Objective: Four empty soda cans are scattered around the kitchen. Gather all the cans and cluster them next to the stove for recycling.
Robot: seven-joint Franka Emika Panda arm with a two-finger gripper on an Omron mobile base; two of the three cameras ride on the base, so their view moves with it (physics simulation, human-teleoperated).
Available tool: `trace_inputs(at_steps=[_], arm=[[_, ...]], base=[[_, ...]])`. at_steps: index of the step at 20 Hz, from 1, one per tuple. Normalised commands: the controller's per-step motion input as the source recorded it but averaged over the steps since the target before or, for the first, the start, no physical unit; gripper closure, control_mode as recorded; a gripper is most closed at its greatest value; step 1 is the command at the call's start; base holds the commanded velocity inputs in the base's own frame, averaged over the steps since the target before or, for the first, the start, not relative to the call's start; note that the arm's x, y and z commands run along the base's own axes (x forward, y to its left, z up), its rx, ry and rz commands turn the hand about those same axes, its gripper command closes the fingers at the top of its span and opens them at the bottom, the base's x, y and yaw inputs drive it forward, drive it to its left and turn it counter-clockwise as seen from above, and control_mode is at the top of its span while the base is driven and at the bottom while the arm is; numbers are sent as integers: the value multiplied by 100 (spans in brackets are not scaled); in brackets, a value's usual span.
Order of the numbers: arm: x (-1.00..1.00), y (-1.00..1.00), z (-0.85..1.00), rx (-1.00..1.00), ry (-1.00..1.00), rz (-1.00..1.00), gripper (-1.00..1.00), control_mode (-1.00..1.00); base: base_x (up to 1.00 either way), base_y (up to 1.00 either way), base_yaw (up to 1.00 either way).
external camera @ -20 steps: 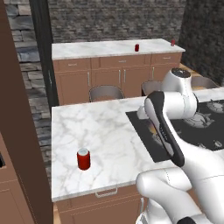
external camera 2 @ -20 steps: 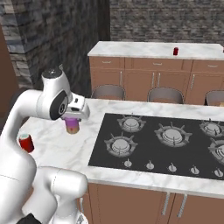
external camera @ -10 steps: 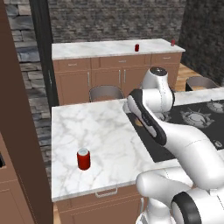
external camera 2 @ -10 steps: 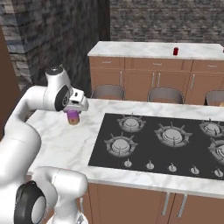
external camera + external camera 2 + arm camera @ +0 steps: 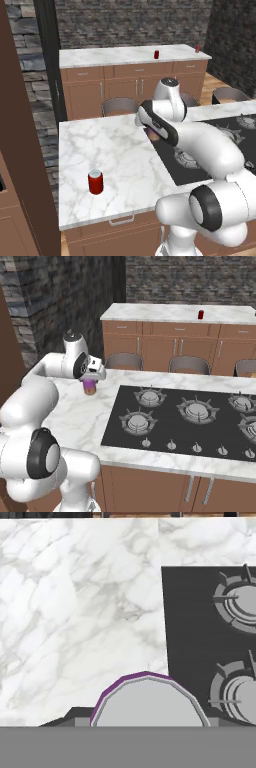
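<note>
Soda cans are not yet clustered beside the stove [image 5: 195, 416]. One purple-pink can [image 5: 89, 387] is clamped in the end effector [image 5: 90, 381], which holds it by the upper part, jaws closed on its sides; the can hangs just left of the stove's left edge, over the marble bench [image 5: 110, 150]. Whether its base touches the bench cannot be told. In the hand view the can's silver top with purple rim [image 5: 147, 702] sits directly below the end effector, with the stove [image 5: 205, 627] immediately to its right.

Remaining items: one red can [image 5: 95, 182] stands on the same bench, well apart from the stove, toward the near-left corner. Two further red cans [image 5: 156, 54] [image 5: 197, 48] stand on the rear bench [image 5: 120, 55], far behind the stove.

Judged status: first can near its delivery point; three cans still to collect.
</note>
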Motion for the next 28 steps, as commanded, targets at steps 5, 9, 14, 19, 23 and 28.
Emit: trace_inputs(at_steps=[5, 9, 14, 19, 23, 28], arm=[[51, 0, -28, 0, 5, 0, 100, -100], [41, 6, -39, 0, 0, 0, 100, -100], [29, 12, -48, 0, 0, 0, 100, -100], [27, 1, -40, 0, 0, 0, 100, -100], [30, 0, -29, 0, 1, 0, 100, -100], [35, 0, -21, 0, 1, 0, 100, -100]], base=[[0, 0, 0], [0, 0, 0], [0, 0, 0], [0, 0, 0], [0, 0, 0], [0, 0, 0]])
